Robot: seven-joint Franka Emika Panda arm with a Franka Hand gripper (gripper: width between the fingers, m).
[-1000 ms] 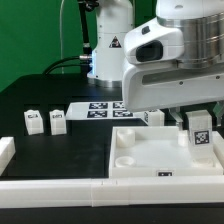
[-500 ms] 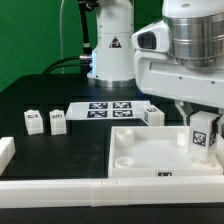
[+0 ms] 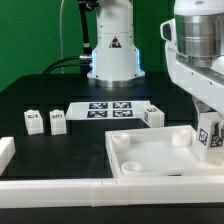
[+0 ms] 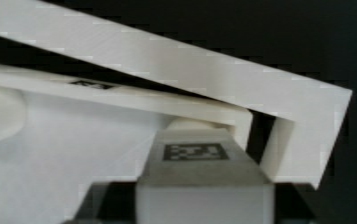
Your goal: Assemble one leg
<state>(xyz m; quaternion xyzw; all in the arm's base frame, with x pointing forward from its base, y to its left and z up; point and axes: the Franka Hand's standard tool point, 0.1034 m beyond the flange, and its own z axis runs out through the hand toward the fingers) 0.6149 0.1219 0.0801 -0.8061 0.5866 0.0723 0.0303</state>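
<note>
Leg (image 3: 212, 139) sat pinched upright in the gripper (image 4: 196, 200), its black-and-white tag facing the exterior camera. In the wrist view the dark fingers (image 4: 118, 205) pressed on either side of the block, whose tag showed between them. The held part stood at the exterior view's far right, partly cut off by the frame edge, in the socket at the near right corner of the large white tray (image 3: 150, 160). The tray lay flat on the black table (image 3: 50, 95), with a round socket visible at each of its far corners. Behind it, a third loose leg (image 3: 152, 115) stood close to its far rim. The marker board (image 3: 108, 108) lay just beyond that. Well apart, toward the exterior view's left, a pair of loose legs (image 3: 45, 121) stood side by side. A white fence (image 3: 90, 190) ran along the near edge of the table.
</note>
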